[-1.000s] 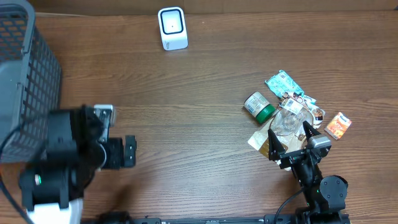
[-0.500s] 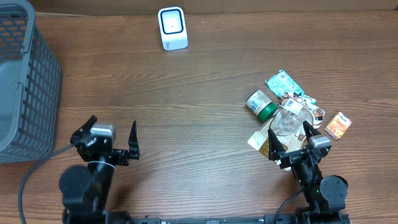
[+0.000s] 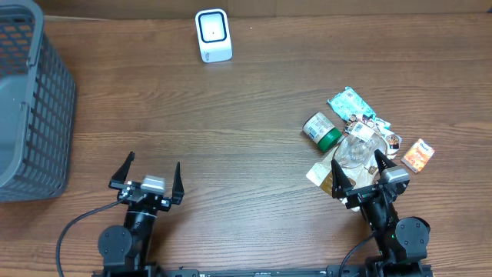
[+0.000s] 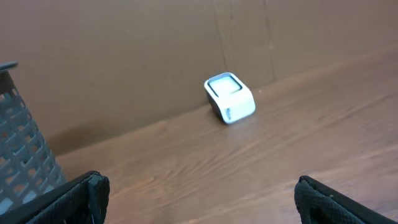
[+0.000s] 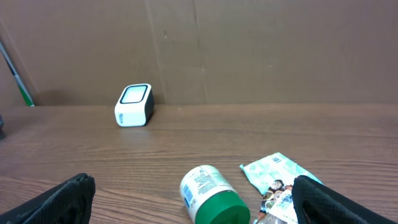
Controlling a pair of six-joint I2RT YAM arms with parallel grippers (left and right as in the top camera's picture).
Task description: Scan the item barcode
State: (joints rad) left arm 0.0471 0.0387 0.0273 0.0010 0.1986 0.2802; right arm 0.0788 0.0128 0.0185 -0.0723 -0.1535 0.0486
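Observation:
The white barcode scanner (image 3: 213, 35) with a dark-framed pale window stands at the far edge of the table; it also shows in the left wrist view as the scanner (image 4: 230, 98) and in the right wrist view as the scanner (image 5: 134, 104). A pile of items lies at the right: a white bottle with a green cap (image 3: 320, 130), a teal packet (image 3: 350, 102), a clear wrapped item (image 3: 355, 148) and an orange packet (image 3: 418, 155). My right gripper (image 3: 357, 165) is open just in front of the pile, and the bottle (image 5: 213, 196) lies ahead of its fingers, untouched. My left gripper (image 3: 152, 171) is open and empty near the front left.
A grey mesh basket (image 3: 31, 100) fills the far left of the table, its wall (image 4: 25, 149) visible at the left edge of the left wrist view. A tan pouch (image 3: 321, 173) lies under the pile. A brown cardboard wall runs behind the scanner.
The left arm has swung away from the basket side to the front of the table, its gripper now pointing toward the far edge. The right arm and the items have not moved.

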